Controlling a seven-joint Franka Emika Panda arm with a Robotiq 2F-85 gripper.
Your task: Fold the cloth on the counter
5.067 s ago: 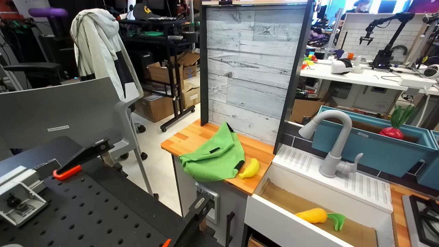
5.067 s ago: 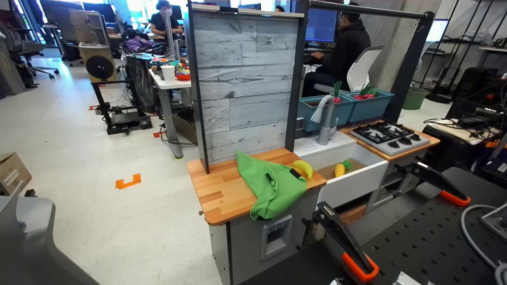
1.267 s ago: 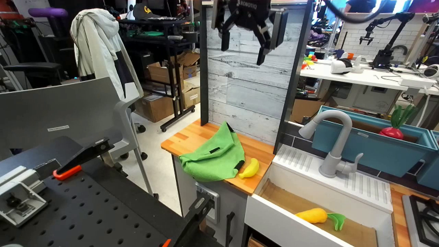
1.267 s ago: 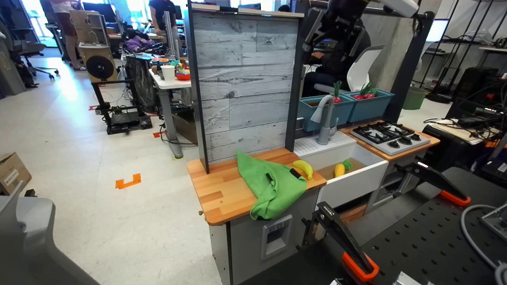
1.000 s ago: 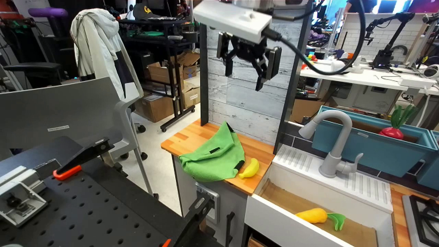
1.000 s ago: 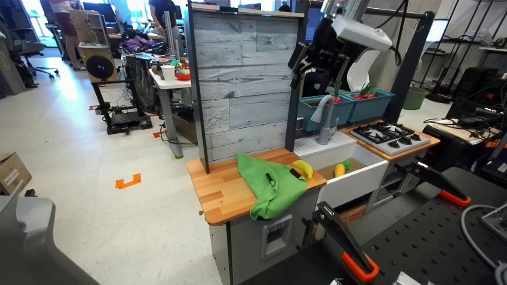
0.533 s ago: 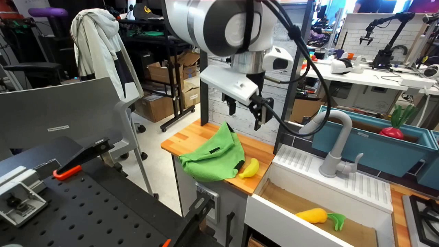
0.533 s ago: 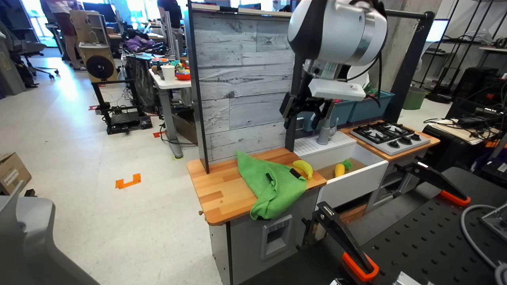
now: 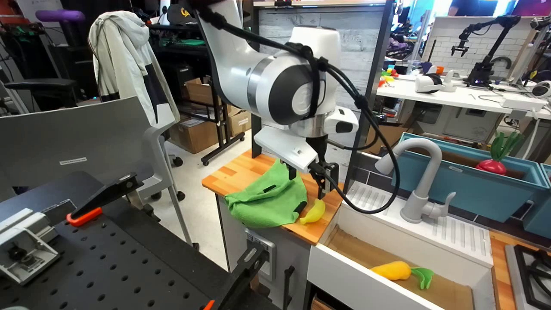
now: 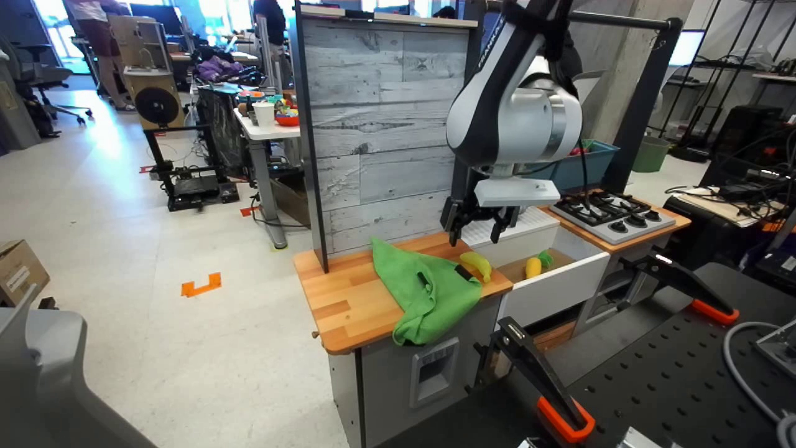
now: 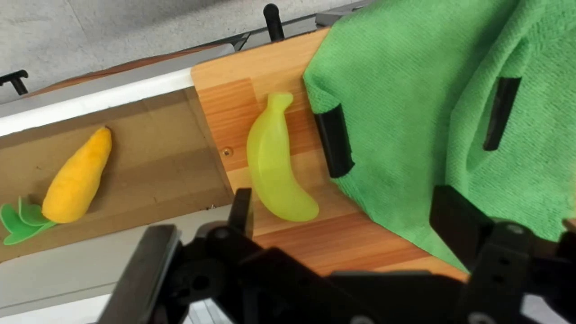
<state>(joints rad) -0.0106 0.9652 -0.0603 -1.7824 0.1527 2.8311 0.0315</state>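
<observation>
Arm (image 9: 275,86) cropped above, cloth (image 11: 427,108) cropped in wrist view, chair label (image 9: 73,161) seemingly illegible

In the wrist view, around the smooth, softly shiny banana (image 11: 272,168): rough, ribbed fabric in the cloth (image 11: 396,112) at two o'clock, with smooth, tape-like strips (image 11: 334,141); dull, cardboard-like liner (image 11: 157,144) at nine, beneath a matt carrot (image 11: 78,177); grained wood in the counter (image 11: 270,63) at twelve. In an exterior view, glossy arm (image 9: 236,66) with polished metal band (image 9: 256,82).
</observation>
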